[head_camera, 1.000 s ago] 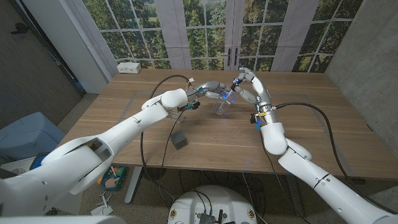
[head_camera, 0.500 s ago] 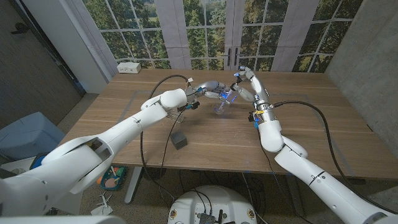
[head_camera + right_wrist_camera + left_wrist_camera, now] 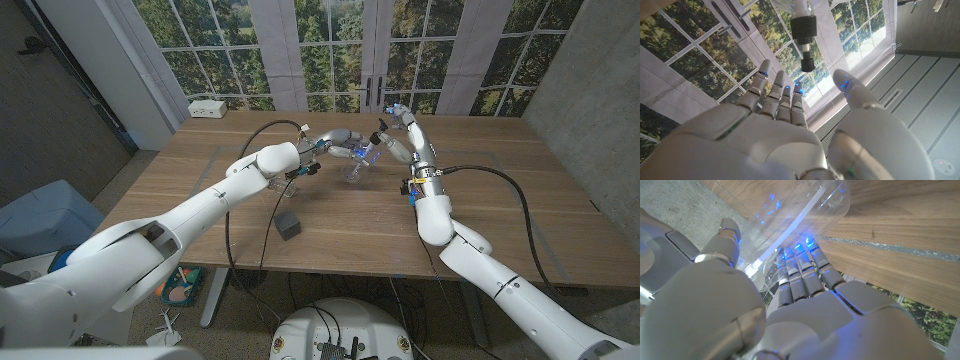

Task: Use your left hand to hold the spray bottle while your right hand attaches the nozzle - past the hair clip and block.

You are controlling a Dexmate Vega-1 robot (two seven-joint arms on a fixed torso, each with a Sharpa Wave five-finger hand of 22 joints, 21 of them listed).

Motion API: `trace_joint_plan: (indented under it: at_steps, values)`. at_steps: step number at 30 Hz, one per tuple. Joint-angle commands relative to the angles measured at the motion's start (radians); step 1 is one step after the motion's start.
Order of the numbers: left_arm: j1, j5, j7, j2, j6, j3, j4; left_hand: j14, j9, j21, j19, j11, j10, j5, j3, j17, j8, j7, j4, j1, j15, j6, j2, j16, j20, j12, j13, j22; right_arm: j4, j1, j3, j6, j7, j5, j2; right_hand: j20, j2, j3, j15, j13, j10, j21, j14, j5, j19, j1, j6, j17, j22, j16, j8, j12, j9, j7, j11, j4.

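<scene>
A tall wall of paned windows [image 3: 330, 45] with green trees outside runs behind the far side of the scene, and grey walls stand at the left and right. The wooden bench [image 3: 230, 215] spreads wide below them, its planks running left to right. A white box [image 3: 208, 107] sits at the far left corner of the bench. A small dark grey block [image 3: 290, 226] stands on the near part of the bench, left of centre and well apart from both hands.

The left hand [image 3: 335, 143] reaches in from the left to the far middle of the bench and grips the clear spray bottle [image 3: 357, 160]. In the left wrist view its fingers [image 3: 802, 275] wrap round the bottle's clear wall [image 3: 790, 210], with the thumb pressed on the other side, blue lights glowing at the fingertips, and a white tube showing inside. The bottle is held tilted, just above the bench.

The right hand [image 3: 402, 130] stands just right of the bottle, raised above the bench. In the right wrist view its fingers [image 3: 775, 95] are spread and released, thumb apart, holding nothing. Just beyond the fingertips hangs the black and white nozzle [image 3: 805, 35], not touched by them.
</scene>
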Motion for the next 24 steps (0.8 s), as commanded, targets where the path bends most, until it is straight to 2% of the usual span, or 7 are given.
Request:
trace_joint_plan:
  at_steps: [1,5,8,14,21,24]
  values:
    - [0.019,-0.016,0.025,-0.001,-0.009,-0.014,0.003,-0.004,0.002,0.005,-0.008,-0.108,0.108,0.007,0.030,0.004,0.003,-0.046,0.030,0.181,-0.138,0.407,0.192,0.000,0.003,0.001,0.003,0.001,0.035,0.006,0.014,0.095,0.034,0.102,0.007,-0.003,0.021,-0.100,0.004,-0.009,-0.013,-0.007,-0.024,-0.104,-0.007,-0.093,0.014,-0.001,0.004,0.001,-0.026,-0.003,-0.036,-0.023,0.005,0.037]
    - [0.040,-0.035,0.050,-0.006,-0.019,-0.028,0.010,-0.012,0.001,0.001,-0.023,-0.107,0.096,0.006,0.026,0.007,0.002,-0.045,0.031,0.181,-0.131,0.406,0.194,0.000,0.013,-0.004,0.003,0.000,0.047,0.003,0.029,0.144,0.093,0.199,0.013,0.010,0.028,-0.156,0.009,-0.022,-0.024,-0.021,-0.043,-0.175,-0.025,-0.155,0.027,-0.011,0.002,-0.009,-0.040,-0.007,-0.059,-0.038,0.014,0.056]
    - [0.061,-0.049,0.077,-0.009,-0.033,-0.041,0.014,-0.016,0.000,-0.001,-0.030,-0.109,0.086,0.006,0.024,0.009,-0.002,-0.046,0.033,0.179,-0.127,0.397,0.195,0.000,0.018,-0.007,0.003,0.000,0.052,-0.002,0.040,0.170,0.130,0.263,0.021,0.023,0.031,-0.176,0.010,-0.029,-0.033,-0.030,-0.050,-0.204,-0.039,-0.178,0.025,-0.017,0.001,-0.014,-0.049,-0.011,-0.068,-0.042,0.012,0.062]
    - [0.104,-0.067,0.151,-0.020,-0.054,-0.069,0.021,-0.022,-0.001,-0.002,-0.037,-0.107,0.081,0.005,0.024,0.008,-0.011,-0.056,0.037,0.173,-0.131,0.379,0.198,-0.001,0.021,-0.007,0.003,0.000,0.061,-0.004,0.056,0.190,0.181,0.339,0.037,0.040,0.036,-0.197,0.010,-0.040,-0.039,-0.041,-0.065,-0.237,-0.054,-0.201,0.023,-0.024,-0.001,-0.023,-0.059,-0.014,-0.079,-0.049,0.014,0.065]
    - [0.139,-0.088,0.197,-0.028,-0.050,-0.086,0.022,-0.038,0.006,-0.003,-0.047,-0.105,0.059,0.006,0.031,0.009,-0.026,-0.069,0.050,0.155,-0.131,0.325,0.212,-0.004,0.026,-0.011,0.004,0.000,0.072,-0.006,0.071,0.208,0.212,0.379,0.052,0.043,0.040,-0.204,0.011,-0.045,-0.040,-0.045,-0.063,-0.250,-0.055,-0.208,0.023,-0.028,-0.001,-0.024,-0.064,-0.014,-0.084,-0.051,0.014,0.065]
    - [0.156,-0.095,0.224,-0.034,-0.056,-0.095,0.026,-0.041,0.006,-0.002,-0.049,-0.114,0.035,0.006,0.032,0.009,-0.036,-0.084,0.055,0.141,-0.133,0.296,0.211,-0.003,0.025,-0.017,0.005,0.000,0.076,-0.007,0.077,0.217,0.221,0.391,0.057,0.045,0.042,-0.206,0.011,-0.047,-0.038,-0.046,-0.064,-0.255,-0.056,-0.210,0.024,-0.030,-0.002,-0.025,-0.065,-0.014,-0.086,-0.051,0.014,0.064]
